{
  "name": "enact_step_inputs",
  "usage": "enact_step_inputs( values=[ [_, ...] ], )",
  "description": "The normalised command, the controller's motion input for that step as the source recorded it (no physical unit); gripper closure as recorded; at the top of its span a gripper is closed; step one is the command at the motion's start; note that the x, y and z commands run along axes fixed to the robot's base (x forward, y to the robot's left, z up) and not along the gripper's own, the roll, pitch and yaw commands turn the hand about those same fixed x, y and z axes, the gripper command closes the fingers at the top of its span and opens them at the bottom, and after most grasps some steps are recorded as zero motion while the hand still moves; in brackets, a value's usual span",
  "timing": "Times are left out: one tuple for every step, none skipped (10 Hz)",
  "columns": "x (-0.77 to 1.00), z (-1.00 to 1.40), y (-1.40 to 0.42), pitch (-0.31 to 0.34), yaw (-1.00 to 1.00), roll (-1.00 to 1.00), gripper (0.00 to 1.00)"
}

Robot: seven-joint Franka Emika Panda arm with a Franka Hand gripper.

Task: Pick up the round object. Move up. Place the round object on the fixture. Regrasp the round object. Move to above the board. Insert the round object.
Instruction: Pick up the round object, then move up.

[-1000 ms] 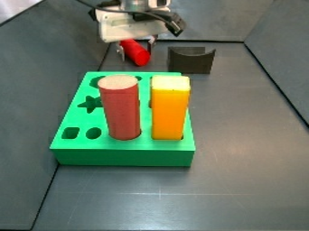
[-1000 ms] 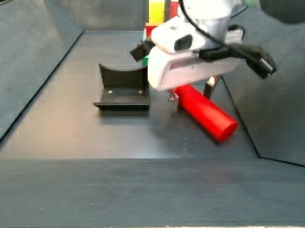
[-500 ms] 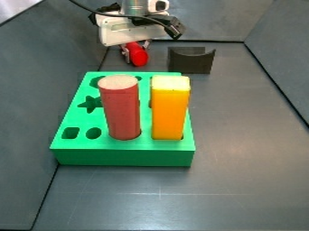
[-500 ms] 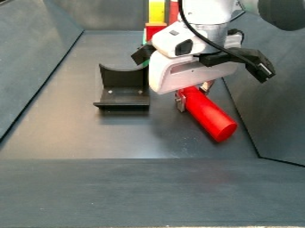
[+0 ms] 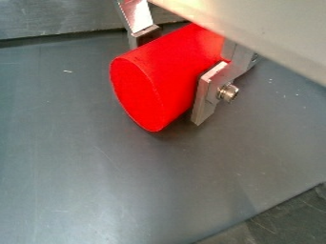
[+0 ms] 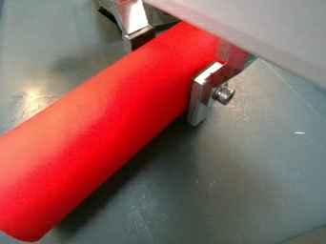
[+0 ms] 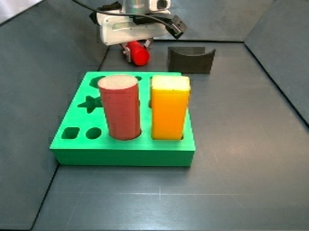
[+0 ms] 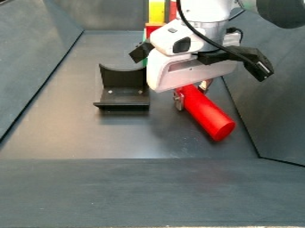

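Red glossy round object (image 8: 205, 114) lies on the dark floor right of centre in a side view, beside the fixture (image 8: 120, 88), with the gripper (image 6: 178, 59) down over its far end and the jaws set close against both flanks, seemingly clamped. Grip sits far off-centre, so the long free end could sag or swivel on lifting. Wrist views show plate contact; only a side view shows the board (image 7: 85, 130).

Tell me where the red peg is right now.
The red peg lies on the floor between the pincer fingers, beside the fixture and behind the board.
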Motion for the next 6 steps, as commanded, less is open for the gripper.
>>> enact_step_inputs(
  values=[
    [0.00,0.00,0.00,0.000,0.00,0.00,1.00],
    [0.00,0.00,0.00,0.000,0.00,0.00,1.00],
    [0.00,0.00,0.00,0.000,0.00,0.00,1.00],
    [0.00,0.00,0.00,0.000,0.00,0.00,1.00],
    [0.00,0.83,0.00,0.000,0.00,0.00,1.00],
    [0.03,0.74,0.00,0.030,-0.03,0.01,1.00]
  ],
)
